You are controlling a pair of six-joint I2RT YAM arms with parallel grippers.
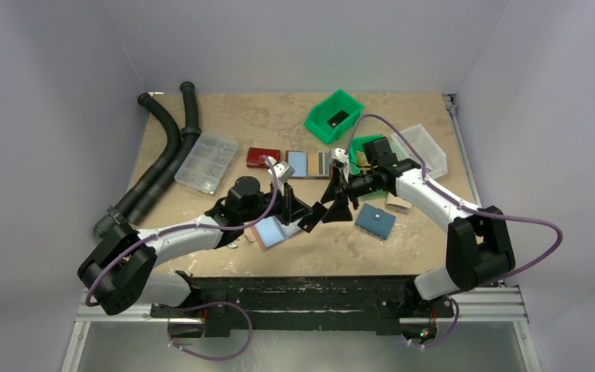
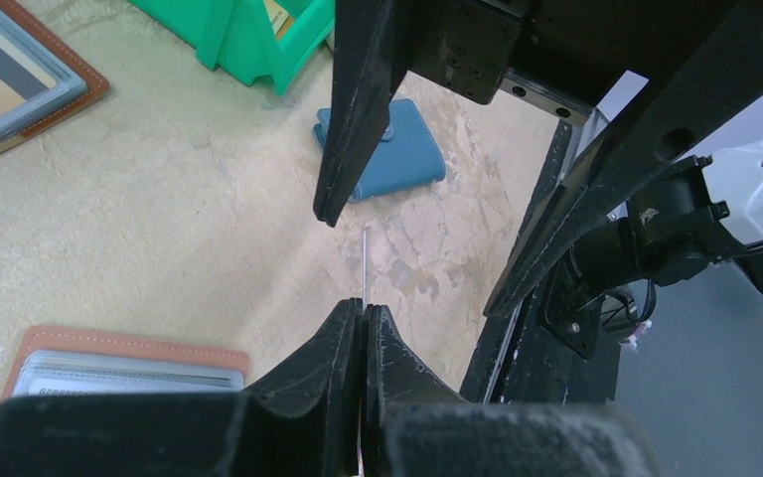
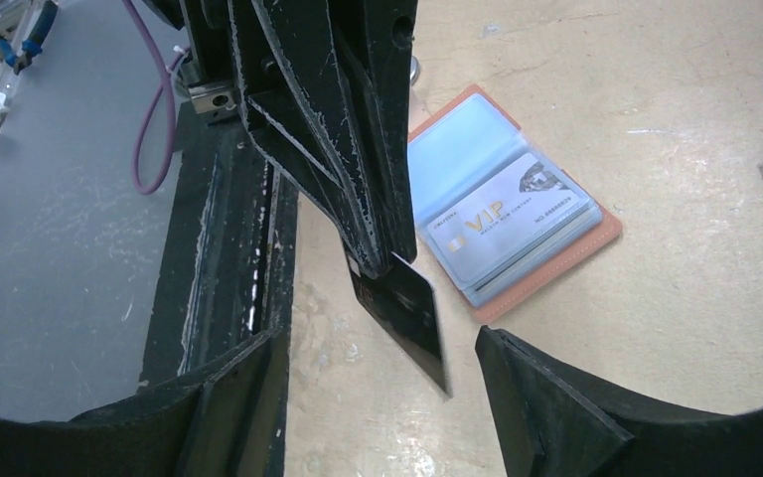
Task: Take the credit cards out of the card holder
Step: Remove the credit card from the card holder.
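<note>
Mid-air handover, by the look of it.

Risks, left to right:
- Tan stitched leather card holder (image 3: 457, 159) open flat on mottled beige tabletop (image 3: 656, 99). Pale grey "VIP" card (image 3: 502, 214) seated in a sleeve, so task not finished.
- Left gripper (image 2: 363, 310) pinched tight on thin black glossy plastic card (image 3: 407, 323), holding near one end only. Card hangs tilted above the table, just beside the holder. A short bite on slick plastic could let it pivot or slide out on any nudge.
- Right gripper (image 3: 378, 343) spread wide, fingers either side of the card, no contact visible. Closing on an edge instead of the faces could flex the card and pop it free. Letting go on the left before the right clamp sets means a drop, and a flat card on a flat table is nasty to re-pick. Fingertips of both arms very close, so a clash is possible.

Materials:
- Holder: leather-look cover, soft clear vinyl sleeves, likely grabby on cards.
- Card: stiff, sharp-edged, a mere line edge-on from the left wrist.
- Fingers: matte black, scuffed, wedge-shaped.
- Further right, blue square snap pouch (image 2: 397, 149): soft, not part of this.
</note>
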